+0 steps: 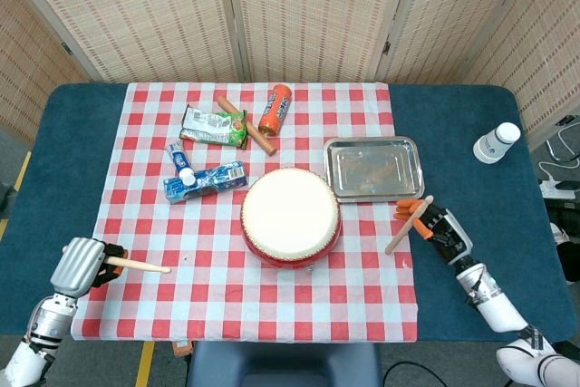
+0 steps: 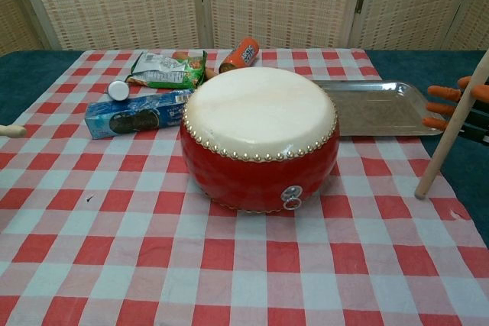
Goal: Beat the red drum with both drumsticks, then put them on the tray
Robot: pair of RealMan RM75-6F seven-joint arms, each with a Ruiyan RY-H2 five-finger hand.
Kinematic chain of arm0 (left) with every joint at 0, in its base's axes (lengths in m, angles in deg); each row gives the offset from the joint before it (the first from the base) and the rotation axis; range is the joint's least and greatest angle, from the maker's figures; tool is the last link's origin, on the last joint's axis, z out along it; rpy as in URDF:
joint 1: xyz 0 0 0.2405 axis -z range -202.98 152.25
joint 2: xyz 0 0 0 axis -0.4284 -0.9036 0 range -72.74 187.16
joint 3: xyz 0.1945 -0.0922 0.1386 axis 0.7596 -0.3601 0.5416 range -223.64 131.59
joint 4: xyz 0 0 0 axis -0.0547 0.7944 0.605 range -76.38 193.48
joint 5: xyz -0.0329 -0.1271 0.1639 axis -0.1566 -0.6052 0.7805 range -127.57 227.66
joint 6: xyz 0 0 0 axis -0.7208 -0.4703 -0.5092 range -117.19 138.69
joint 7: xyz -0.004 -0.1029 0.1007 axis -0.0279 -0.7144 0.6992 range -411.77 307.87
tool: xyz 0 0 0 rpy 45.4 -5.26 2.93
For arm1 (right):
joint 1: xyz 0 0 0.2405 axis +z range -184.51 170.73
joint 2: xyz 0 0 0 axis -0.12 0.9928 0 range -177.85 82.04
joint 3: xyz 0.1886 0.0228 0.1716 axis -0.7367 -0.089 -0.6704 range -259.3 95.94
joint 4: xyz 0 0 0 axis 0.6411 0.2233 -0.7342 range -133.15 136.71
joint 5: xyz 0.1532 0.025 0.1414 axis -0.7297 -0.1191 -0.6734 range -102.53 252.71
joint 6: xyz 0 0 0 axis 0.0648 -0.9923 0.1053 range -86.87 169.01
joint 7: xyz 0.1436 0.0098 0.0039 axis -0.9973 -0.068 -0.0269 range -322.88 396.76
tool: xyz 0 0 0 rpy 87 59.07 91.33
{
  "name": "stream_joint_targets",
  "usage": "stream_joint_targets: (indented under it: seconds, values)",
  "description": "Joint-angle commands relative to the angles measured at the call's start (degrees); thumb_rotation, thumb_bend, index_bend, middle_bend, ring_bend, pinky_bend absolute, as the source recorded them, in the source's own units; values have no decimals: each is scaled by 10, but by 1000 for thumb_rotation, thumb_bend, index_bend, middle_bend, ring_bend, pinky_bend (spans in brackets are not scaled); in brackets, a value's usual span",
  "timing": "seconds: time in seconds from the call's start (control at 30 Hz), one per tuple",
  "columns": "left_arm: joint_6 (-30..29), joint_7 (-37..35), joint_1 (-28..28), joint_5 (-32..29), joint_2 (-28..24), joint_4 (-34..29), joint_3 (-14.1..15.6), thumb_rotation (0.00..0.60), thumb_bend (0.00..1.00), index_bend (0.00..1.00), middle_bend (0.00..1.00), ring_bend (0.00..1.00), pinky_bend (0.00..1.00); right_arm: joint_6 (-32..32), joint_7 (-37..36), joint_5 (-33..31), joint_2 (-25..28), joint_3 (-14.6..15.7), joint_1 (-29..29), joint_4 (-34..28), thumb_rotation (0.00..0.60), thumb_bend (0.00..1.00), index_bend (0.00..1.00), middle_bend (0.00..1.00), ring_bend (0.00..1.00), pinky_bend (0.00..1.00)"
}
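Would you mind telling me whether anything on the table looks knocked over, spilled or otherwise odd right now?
Nothing looks spilled or damaged. The red drum stands upright and the tray lies flat and empty. Behind the drum, the orange bottle lies on its side among loosely scattered snack packs. Each robot hand, left and right, holds a drumstick.

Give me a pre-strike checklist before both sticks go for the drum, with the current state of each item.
1. Left hand holds the left drumstick: ok.
2. Right hand holds the right drumstick: ok.
3. Drumhead of the red drum has nothing lying on it: ok.
4. Both stick tips point toward the drum: no, only the left one does, and both are well off to its sides, not yet above it.
5. Tray free for the sticks afterwards: ok, nothing lies in it.
6. How firm either grip is: cannot tell.
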Motion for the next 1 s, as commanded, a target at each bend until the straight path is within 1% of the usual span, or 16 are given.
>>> stream_joint_targets:
  seconds: [0.03, 0.17, 0.27, 0.33, 0.6, 0.77, 1.0]
  values:
    - [0, -3, 0, 1, -1, 1, 1, 600, 795, 1000, 1000, 1000, 1000, -28, -31, 10, -21, 15, 6, 34, 600, 255, 497, 327, 283, 313]
    - [0, -4, 0, 1, -3, 0, 1, 600, 795, 1000, 1000, 1000, 1000, -41, -57, 8, -34, 22, 10, 61, 600, 159, 495, 341, 296, 324]
    - [0, -5, 0, 1, -3, 0, 1, 600, 795, 1000, 1000, 1000, 1000, -42, -61, 7, -36, 24, 12, 67, 600, 129, 494, 342, 299, 331]
    - [-1, -4, 0, 2, -4, 0, 1, 600, 796, 1000, 1000, 1000, 1000, -46, -63, 12, -40, 32, 15, 74, 600, 93, 492, 342, 300, 342]
    - [2, -7, 0, 4, -5, -3, 3, 600, 796, 1000, 1000, 1000, 1000, -77, -48, 24, -42, 55, 15, 87, 600, 64, 522, 370, 333, 369]
    - [1, -7, 0, 7, -6, -4, 4, 600, 796, 1000, 1000, 1000, 1000, -85, 1, 33, -44, 72, 13, 88, 600, 6, 547, 392, 348, 373]
    - [2, -8, 1, 9, -4, -3, 5, 600, 795, 1000, 1000, 1000, 1000, -76, 38, 33, -46, 92, 9, 77, 599, 0, 578, 415, 361, 388]
